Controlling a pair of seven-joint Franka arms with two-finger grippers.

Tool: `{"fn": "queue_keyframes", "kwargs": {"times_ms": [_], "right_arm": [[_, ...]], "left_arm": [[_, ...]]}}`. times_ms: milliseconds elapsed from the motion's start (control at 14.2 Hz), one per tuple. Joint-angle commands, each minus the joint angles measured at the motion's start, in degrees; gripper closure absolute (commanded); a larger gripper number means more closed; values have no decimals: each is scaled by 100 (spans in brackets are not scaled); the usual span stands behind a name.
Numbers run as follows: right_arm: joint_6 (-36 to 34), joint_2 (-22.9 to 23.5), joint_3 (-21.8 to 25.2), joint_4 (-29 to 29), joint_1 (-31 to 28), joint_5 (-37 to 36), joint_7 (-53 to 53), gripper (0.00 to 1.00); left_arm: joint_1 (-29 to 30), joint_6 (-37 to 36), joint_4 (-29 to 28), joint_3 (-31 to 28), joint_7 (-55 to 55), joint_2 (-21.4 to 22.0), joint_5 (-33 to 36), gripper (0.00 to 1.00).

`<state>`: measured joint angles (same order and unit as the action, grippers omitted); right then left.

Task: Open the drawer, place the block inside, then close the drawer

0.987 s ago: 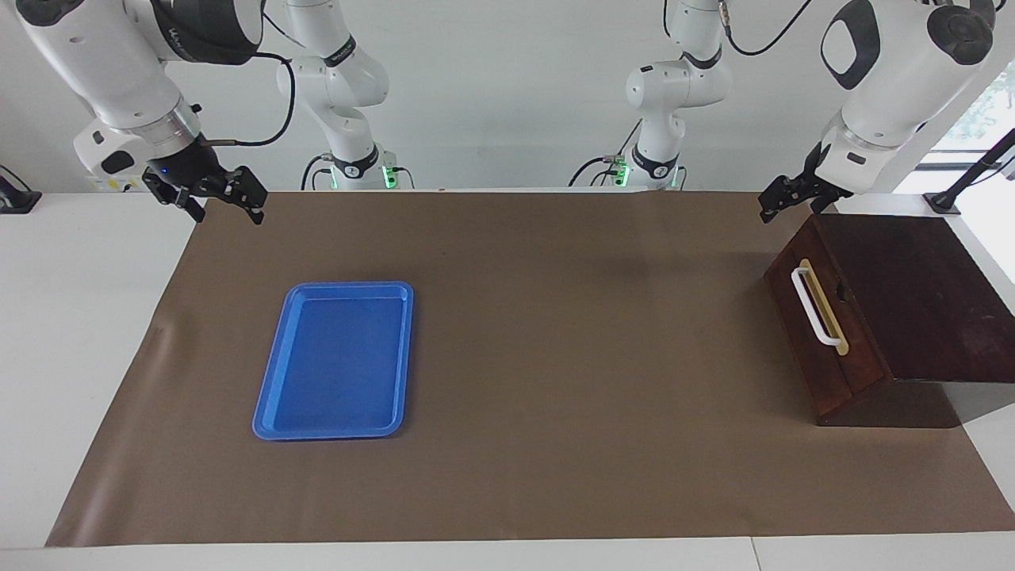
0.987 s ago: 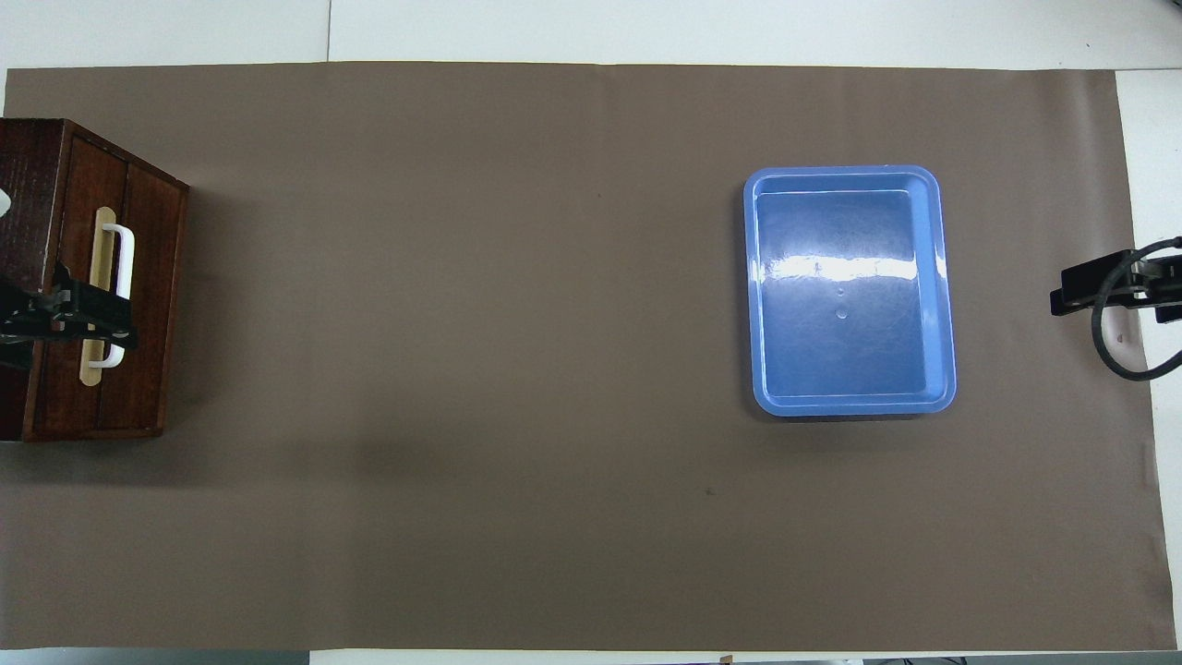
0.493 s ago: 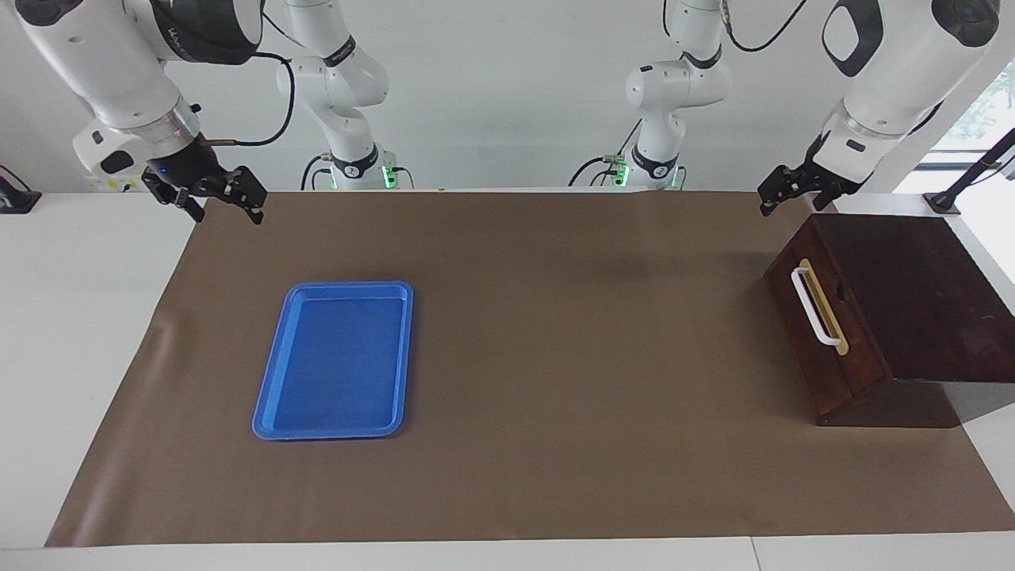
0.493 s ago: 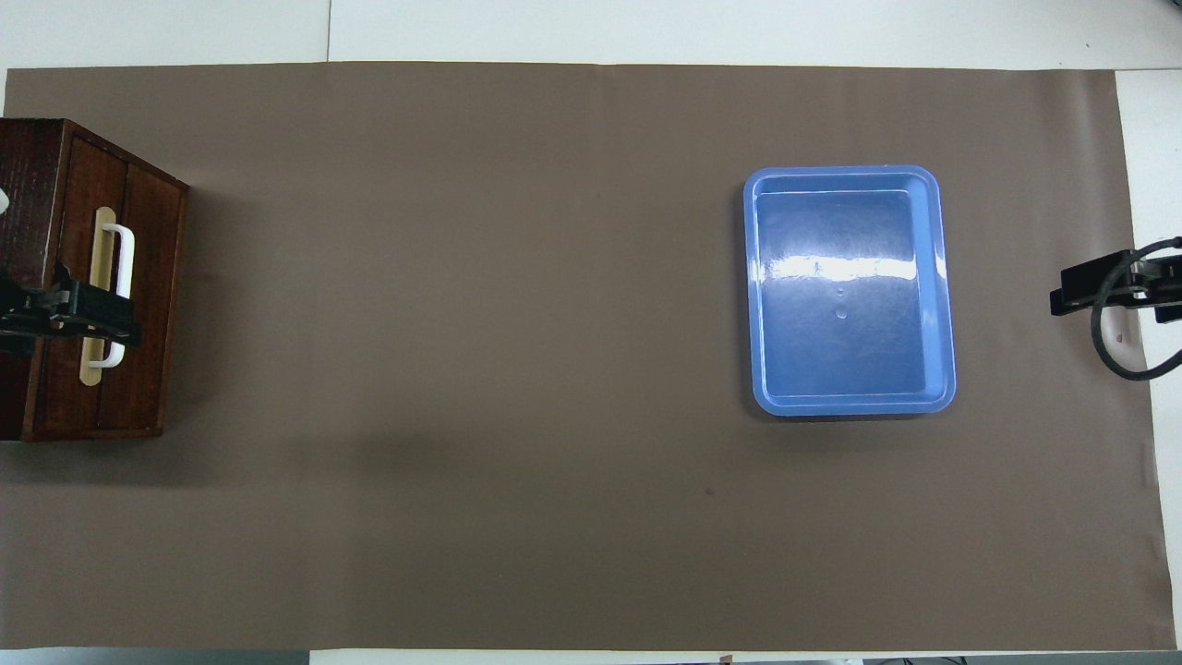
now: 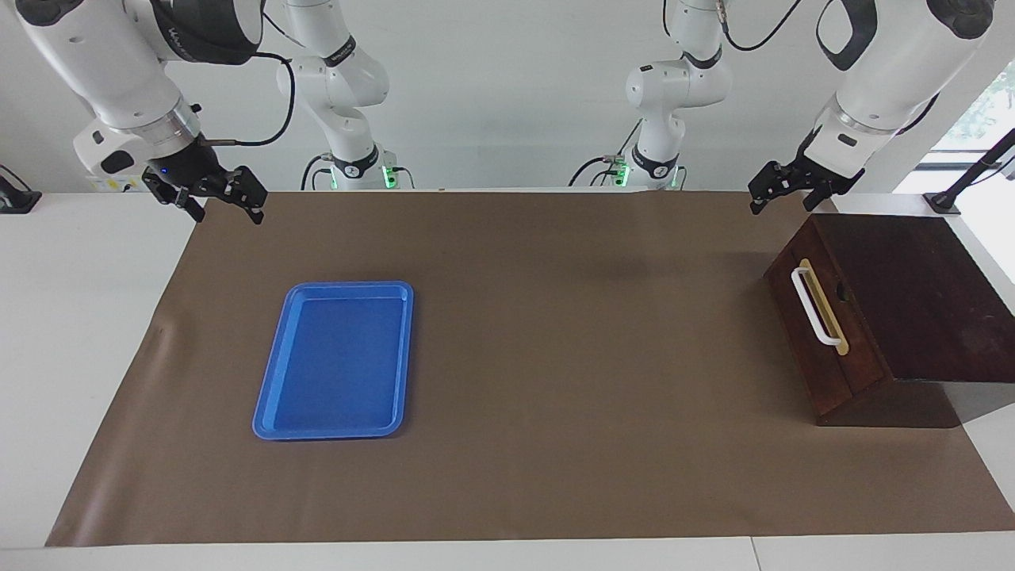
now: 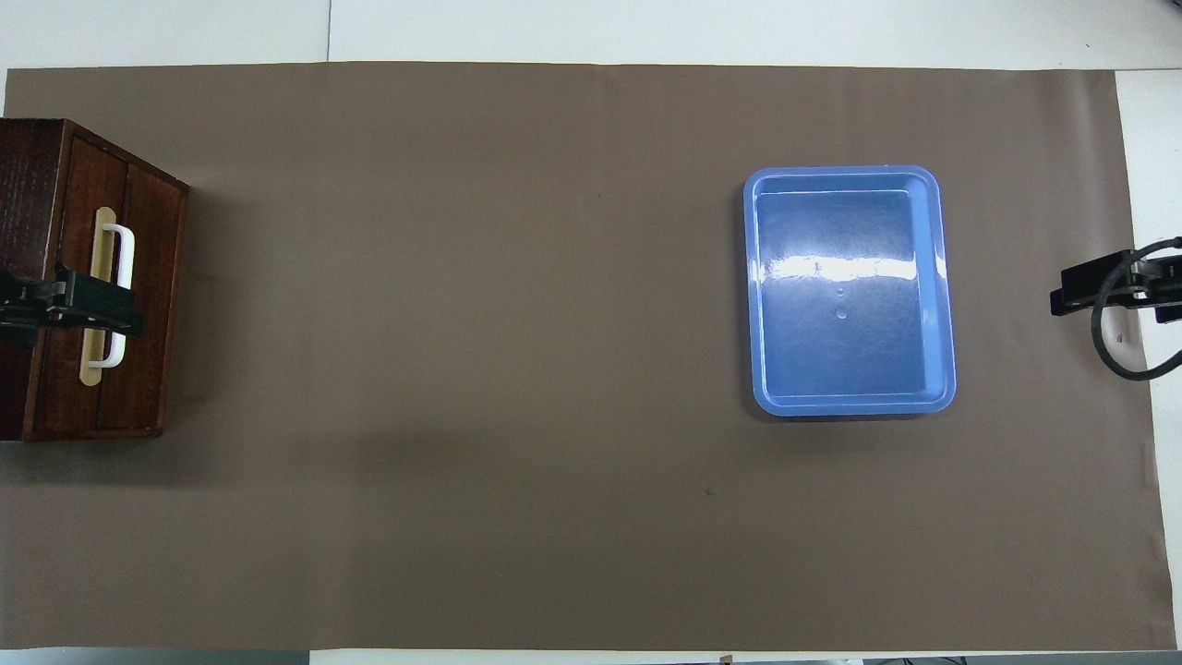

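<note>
Drawer [image 5: 821, 341]: shut, front flush with the dark wooden box [image 5: 912, 301], white handle [image 5: 810, 308] untouched.

Left gripper [image 5: 781, 194]: open, fingers apart, holding nothing, up in the air over the box's edge nearest the robots. From overhead lies across the handle, yet in the facing view hangs clear above it, touching nothing. Below that gripper: the handle on its tan strip, then the drawer front, then bare brown surface [image 5: 555, 357].

Right gripper [image 5: 208, 197]: open too, empty, waiting over the surface's edge at the right arm's end. Nearest thing to it: a blue tray [image 5: 333, 361], well apart and lower, with nothing in it.

Block: not to be found in either view, neither in a gripper, nor in the tray, nor on the surface. Cannot tell whether it lies inside the shut box.

Progress, as a judgement: nothing visibly done, so most likely the very start, though a closed drawer with no block in sight would also fit a finished job. If at the start, remaining: lower the left gripper to the handle, close on it, pull the drawer out, find and lift the block, set it inside, push the drawer shut.
</note>
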<state>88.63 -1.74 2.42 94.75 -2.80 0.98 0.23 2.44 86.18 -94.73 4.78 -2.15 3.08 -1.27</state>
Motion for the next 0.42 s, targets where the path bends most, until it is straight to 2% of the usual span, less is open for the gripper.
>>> {"fn": "queue_keyframes", "kwargs": {"times_ms": [0, 352], "right_arm": [[-13, -125, -66, 140, -124, -90, -190, 0], [-4, -125, -75, 122, -124, -90, -199, 0]], "left_arm": [[-42, 66, 68, -56, 74, -27, -75, 0], [-42, 92, 103, -21, 39, -35, -75, 0]]}}
